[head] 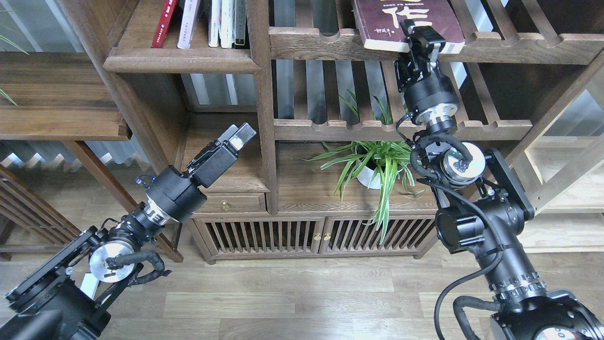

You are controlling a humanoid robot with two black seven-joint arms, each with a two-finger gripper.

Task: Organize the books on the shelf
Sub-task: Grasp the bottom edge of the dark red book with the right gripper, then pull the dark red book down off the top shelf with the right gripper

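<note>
On the slatted rack's front rail, the maroon book (409, 21) is lying flat, the right gripper (423, 41) pinching its near edge. Leftward, the solid shelf (179, 60) is waiting; the left gripper (238, 137) is hanging low, jaws apparently together.

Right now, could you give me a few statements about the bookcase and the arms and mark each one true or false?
1. The right gripper is at the front edge of the maroon book. True.
2. The maroon book stands upright on the solid shelf. False: it lies on the slatted rack.
3. The left gripper carries a book. False: it holds nothing.
4. The red book stands on the solid shelf beside the pale book. True.
5. The potted plant sits on the floor. False: it sits inside the bookcase.
</note>
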